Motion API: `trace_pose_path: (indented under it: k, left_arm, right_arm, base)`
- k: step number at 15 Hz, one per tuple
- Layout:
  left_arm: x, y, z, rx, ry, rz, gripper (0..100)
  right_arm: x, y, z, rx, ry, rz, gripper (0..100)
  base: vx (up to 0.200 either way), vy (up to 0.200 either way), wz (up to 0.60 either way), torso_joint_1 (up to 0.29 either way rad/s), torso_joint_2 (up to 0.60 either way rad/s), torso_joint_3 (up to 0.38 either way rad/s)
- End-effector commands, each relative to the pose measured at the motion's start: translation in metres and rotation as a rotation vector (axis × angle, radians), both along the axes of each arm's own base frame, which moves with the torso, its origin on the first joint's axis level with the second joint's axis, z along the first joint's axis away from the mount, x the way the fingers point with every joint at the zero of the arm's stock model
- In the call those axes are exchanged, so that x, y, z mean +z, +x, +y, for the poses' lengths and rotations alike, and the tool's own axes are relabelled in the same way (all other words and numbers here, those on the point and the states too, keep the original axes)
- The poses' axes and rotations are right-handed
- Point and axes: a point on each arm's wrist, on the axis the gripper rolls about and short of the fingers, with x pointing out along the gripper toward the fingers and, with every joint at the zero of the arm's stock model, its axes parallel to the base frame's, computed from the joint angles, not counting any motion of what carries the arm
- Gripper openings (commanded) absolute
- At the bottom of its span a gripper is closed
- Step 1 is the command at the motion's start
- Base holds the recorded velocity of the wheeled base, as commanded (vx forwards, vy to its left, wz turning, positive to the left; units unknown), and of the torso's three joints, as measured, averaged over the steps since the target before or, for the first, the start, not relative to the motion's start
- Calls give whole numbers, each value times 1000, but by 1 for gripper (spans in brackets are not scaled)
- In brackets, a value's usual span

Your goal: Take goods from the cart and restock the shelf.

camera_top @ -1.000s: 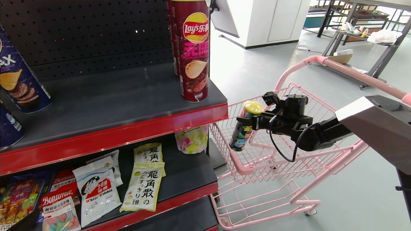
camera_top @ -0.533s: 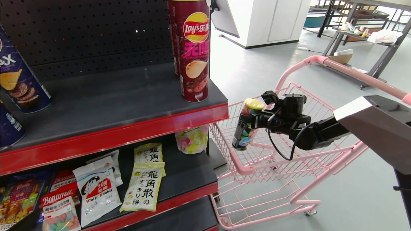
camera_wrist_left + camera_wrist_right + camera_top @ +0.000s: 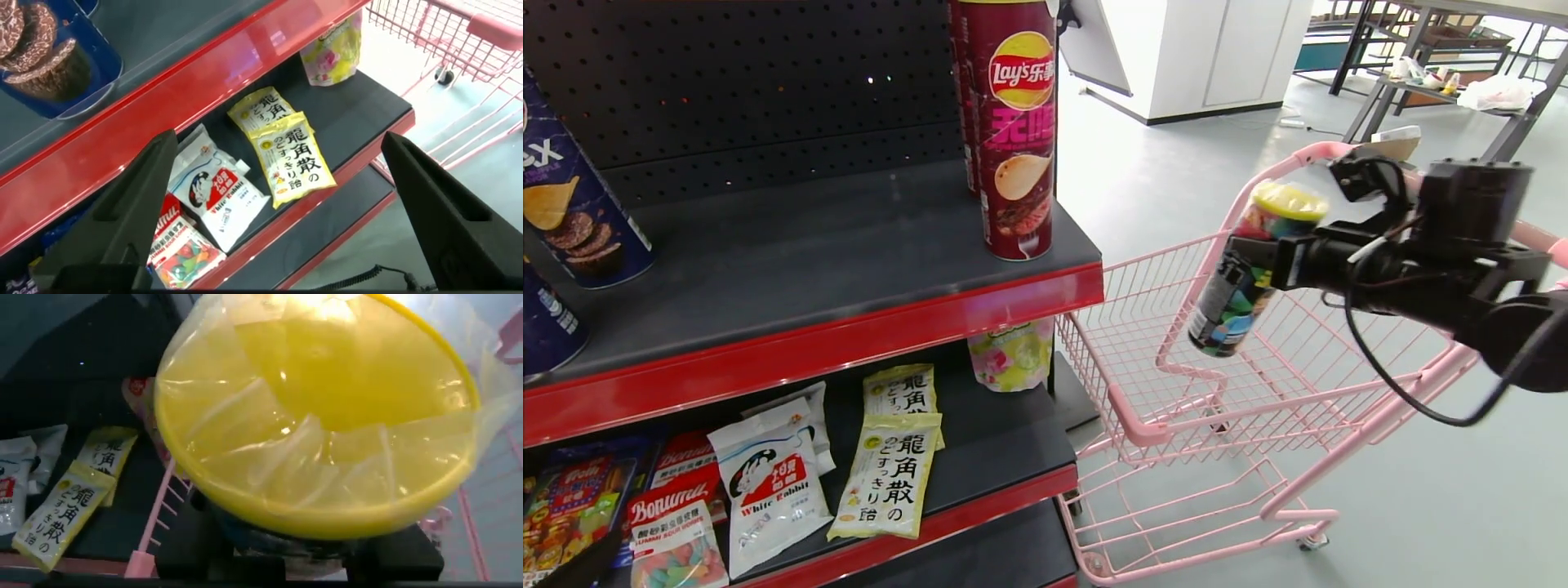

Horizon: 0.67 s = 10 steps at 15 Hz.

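Pink-coated wire mesh makes up the cart (image 3: 1143,425), which is parked just right of the shelf (image 3: 809,245), a dark matt board edged with a glossy red strip. Over the cart's basket, a small cylindrical can (image 3: 1223,314) is held by the right gripper (image 3: 1254,260). It is tilted, with its top leaning to the right. Its printed wrap is dark and multicoloured, and its round yellow lid (image 3: 319,408) is covered by crinkled clear film. The black right fingers (image 3: 1241,245) are clamped across the can's upper body. The can is held well apart from the shelf board.

On the upper board a tall maroon tube of crisps (image 3: 1017,139) stands upright at the right end, and a blue tube (image 3: 572,204) is seen at the left. On the lower level, flat pale-yellow sachets (image 3: 890,482) and a white pillow bag (image 3: 768,482) are laid beside each other. The left gripper (image 3: 278,137) is seen over those packets, its dark wedge-shaped fingers (image 3: 135,204) spread wide.
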Motion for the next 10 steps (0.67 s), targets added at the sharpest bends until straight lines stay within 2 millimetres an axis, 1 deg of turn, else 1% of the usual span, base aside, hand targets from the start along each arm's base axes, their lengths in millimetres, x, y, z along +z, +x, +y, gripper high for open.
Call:
trace_pose_path:
  k: [1, 2, 3, 4, 5, 6, 8, 9, 10]
  left_arm:
    - [1, -1, 0, 9, 0, -5, 100]
    - [4, -1, 1, 12, -2, -9, 100]
    - [4, 0, 0, 11, -1, -8, 100]
    - [4, 0, 0, 11, -1, -7, 100]
    - [4, 0, 0, 2, -3, -7, 100]
    - [2, -1, 0, 0, -4, -8, 100]
    - [0, -6, 3, 1, -13, -26, 100]
    - [1, -9, 4, 4, -19, -41, 100]
    - [0, -10, 4, 3, -19, -44, 100]
  right_arm:
    - [46, -99, -21, -198, -33, -39, 0]
    - [48, -119, -23, -187, -22, -46, 0]
    - [45, -138, -26, -182, -26, -55, 0]
    - [45, -142, -26, -178, -26, -59, 0]
    - [43, -169, -30, -167, -65, -72, 0]
    - [42, -202, -37, -157, -113, -36, 0]
    - [38, -253, -47, -106, -134, 70, 0]
    - [36, -267, -49, -96, -138, 84, 0]
    - [35, -271, -50, -96, -138, 81, 0]
  base:
    - [0, 0, 0, 0, 0, 0]
    - [0, 0, 0, 0, 0, 0]
    - [0, 0, 0, 0, 0, 0]
    - [0, 0, 0, 0, 0, 0]
    - [0, 0, 0, 0, 0, 0]
    - [0, 0, 0, 0, 0, 0]
    - [0, 0, 0, 0, 0, 0]
    - [0, 0, 0, 0, 0, 0]
    - [0, 0, 0, 0, 0, 0]
